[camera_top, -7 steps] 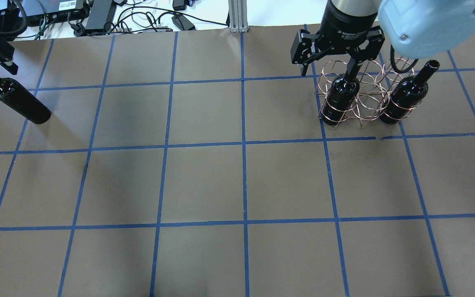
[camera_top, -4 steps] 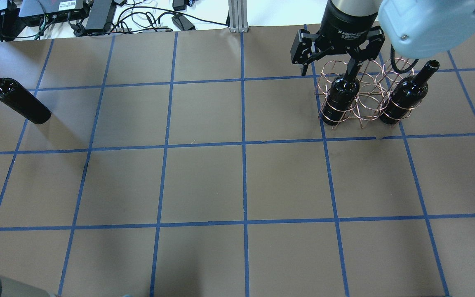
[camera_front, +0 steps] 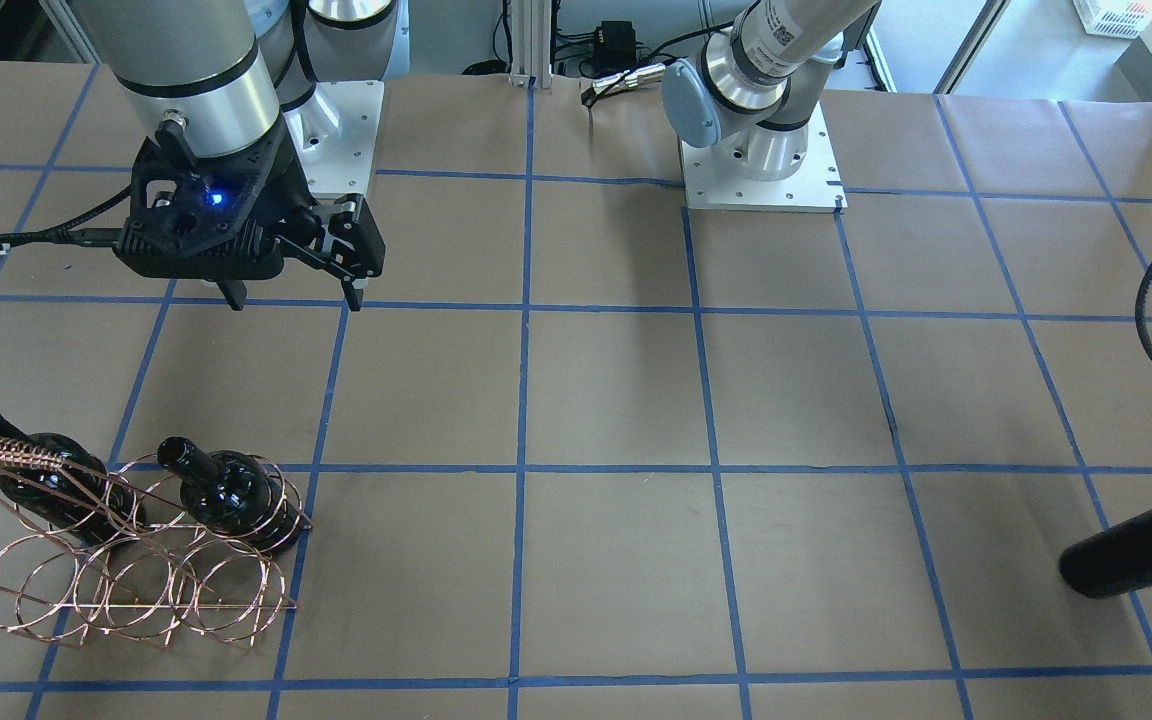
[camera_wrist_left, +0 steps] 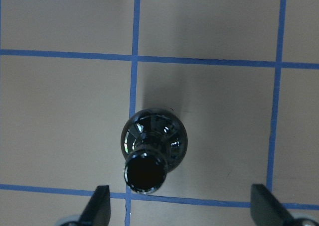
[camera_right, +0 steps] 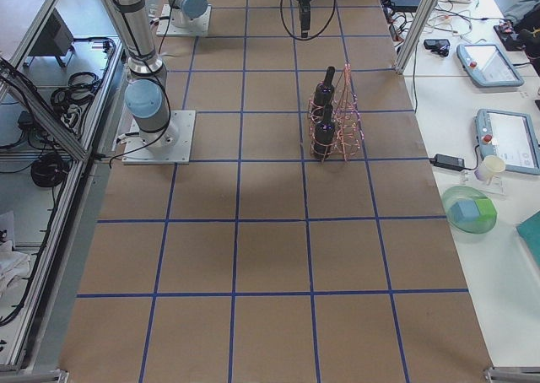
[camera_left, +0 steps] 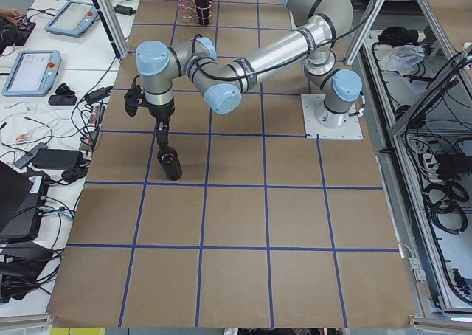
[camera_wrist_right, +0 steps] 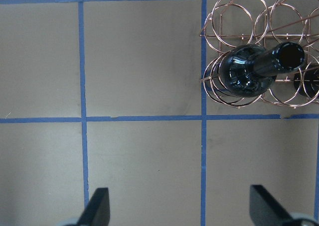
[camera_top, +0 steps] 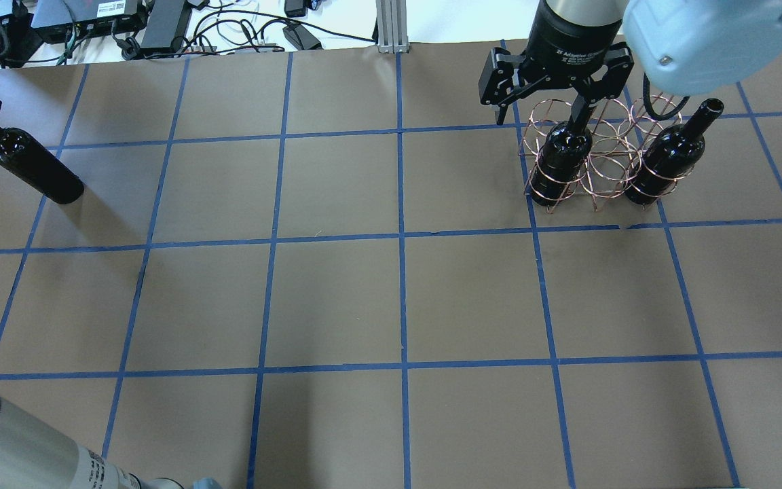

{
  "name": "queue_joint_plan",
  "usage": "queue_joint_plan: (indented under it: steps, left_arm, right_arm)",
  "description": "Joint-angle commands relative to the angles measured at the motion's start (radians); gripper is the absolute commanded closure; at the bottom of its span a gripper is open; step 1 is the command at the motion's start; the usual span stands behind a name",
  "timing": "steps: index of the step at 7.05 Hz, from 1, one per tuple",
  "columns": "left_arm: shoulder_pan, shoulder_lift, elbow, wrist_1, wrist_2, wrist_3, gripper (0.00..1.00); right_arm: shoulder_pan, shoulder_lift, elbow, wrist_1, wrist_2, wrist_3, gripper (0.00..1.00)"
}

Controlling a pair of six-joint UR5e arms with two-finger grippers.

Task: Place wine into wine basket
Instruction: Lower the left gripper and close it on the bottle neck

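Observation:
The copper wire wine basket point(camera_top: 605, 163) stands at the table's far right and also shows in the front view point(camera_front: 136, 590) and the right wrist view point(camera_wrist_right: 249, 17). Two black wine bottles point(camera_top: 563, 157) point(camera_top: 666, 159) stand in its end rings. My right gripper point(camera_top: 540, 115) hangs open and empty just beyond the basket, seen too in the front view point(camera_front: 294, 298). A third bottle point(camera_top: 34, 163) stands upright on the table at the far left. My left gripper point(camera_wrist_left: 182, 208) is open above that bottle point(camera_wrist_left: 154, 141), whose mouth lies nearer the view's left finger.
Cables and power bricks point(camera_top: 160, 20) lie past the table's far edge beside an aluminium post point(camera_top: 387, 24). My left arm's elbow point(camera_top: 11, 448) crosses the overhead view's lower left corner. The arm bases point(camera_front: 761, 150) sit on the robot's side.
My left gripper moved lower at the overhead view's left edge and came over the lone bottle's neck. The left elbow has come into the lower left corner. The right arm is still.

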Motion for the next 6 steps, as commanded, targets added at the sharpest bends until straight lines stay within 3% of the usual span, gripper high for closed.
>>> queue_joint_plan:
  steps: [1, 4, 6]
  left_arm:
    - [0.011, -0.046, 0.01, 0.046, -0.002, 0.015, 0.0]
    - [0.012, -0.067, 0.016, 0.048, -0.049, 0.013, 0.0]
    - [0.011, -0.072, 0.015, 0.048, -0.043, 0.013, 0.11]
  right_arm:
    - [0.001, 0.0, 0.0, 0.0, 0.0, 0.0, 0.0]
    - [0.001, 0.0, 0.0, 0.0, 0.0, 0.0, 0.0]
    - [0.0, 0.0, 0.0, 0.0, 0.0, 0.0, 0.0]
